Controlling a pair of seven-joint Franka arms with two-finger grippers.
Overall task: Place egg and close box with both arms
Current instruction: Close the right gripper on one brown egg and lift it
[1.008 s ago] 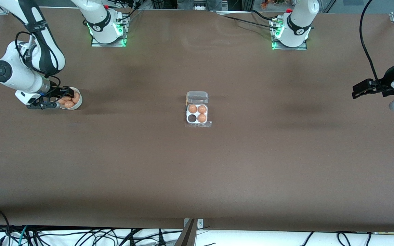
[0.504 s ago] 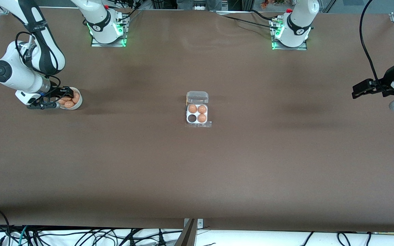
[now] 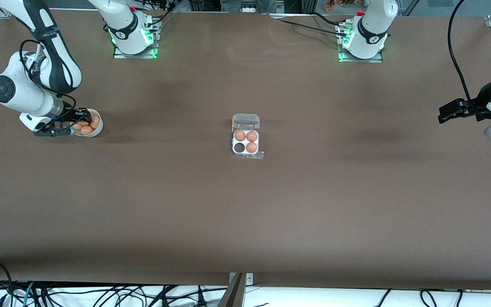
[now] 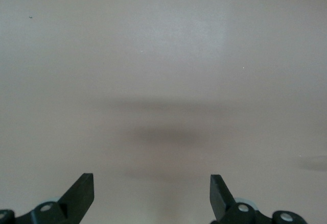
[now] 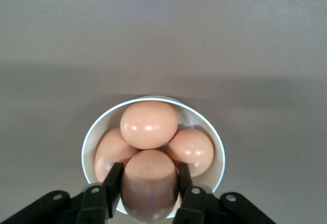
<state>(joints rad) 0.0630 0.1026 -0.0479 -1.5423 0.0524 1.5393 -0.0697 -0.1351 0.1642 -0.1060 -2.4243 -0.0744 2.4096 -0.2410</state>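
- Where the right arm reaches down at its own end of the counter (image 3: 296, 200), the right gripper (image 5: 149, 189) is positioned in the round white bowl (image 5: 219, 155); its fingers (image 5: 113, 180) are closed to the width of one egg (image 5: 149, 183) and are pressed against both of its sides; the egg is thus gripped while it lies high in the bowl among the others.
- Three further eggs are seen in the bowl in the right wrist view; one (image 5: 148, 124) is stacked on top, and two are seated lower, one at each side of the gripped egg; all are touching.
- In the front view, the bowl (image 3: 97, 129) is located well apart from the box (image 3: 246, 143), toward the right arm's end of the counter.
- The box is placed near the middle of the counter; its clear lid (image 3: 246, 121) is folded open on the side farther from the front camera; the pale tray is exposed.
- Three of the four cells are filled with eggs; the one empty cell (image 3: 239, 147) is the nearer cell on the side toward the right arm's end, and it appears dark.
- The left gripper (image 4: 152, 196) is held over bare counter at the left arm's end, well apart from the box; its fingers (image 4: 82, 193) are spread wide, and nothing is held between them; this arm is waiting.
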